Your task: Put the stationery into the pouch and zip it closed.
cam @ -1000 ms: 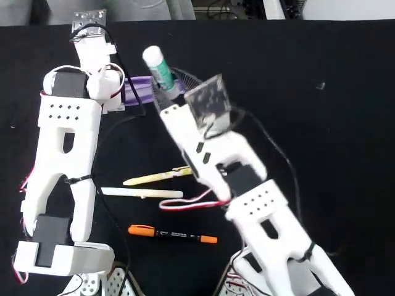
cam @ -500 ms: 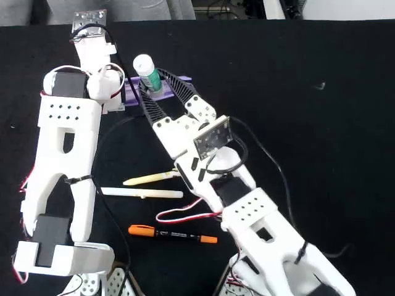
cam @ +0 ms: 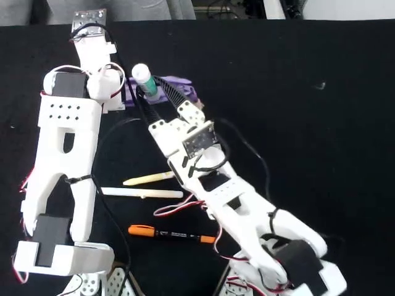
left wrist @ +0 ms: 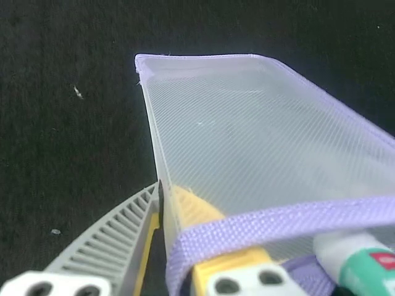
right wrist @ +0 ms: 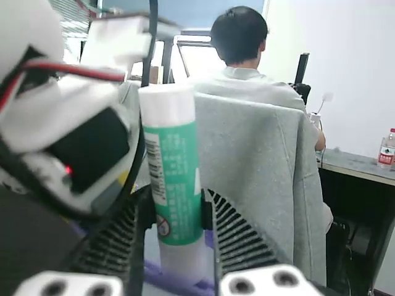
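Glue stick (cam: 142, 78) swung down toward 11 o'clock, now at pouch (cam: 182, 85) mouth | right gripper (cam: 150, 92) clamped on it | left gripper (left wrist: 162, 209) pinching pouch rim | pens (cam: 142, 193) wait at 7 o'clock | looks release-ready

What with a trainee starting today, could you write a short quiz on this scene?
1. True or false: the right gripper is shut on the green-and-white glue stick.
2. How many pens lie loose on the black table? A one; B three; C five.
3. Which gripper clamps the wall of the purple-trimmed clear mesh pouch?
Key: 1 true; 2 B; 3 left gripper.
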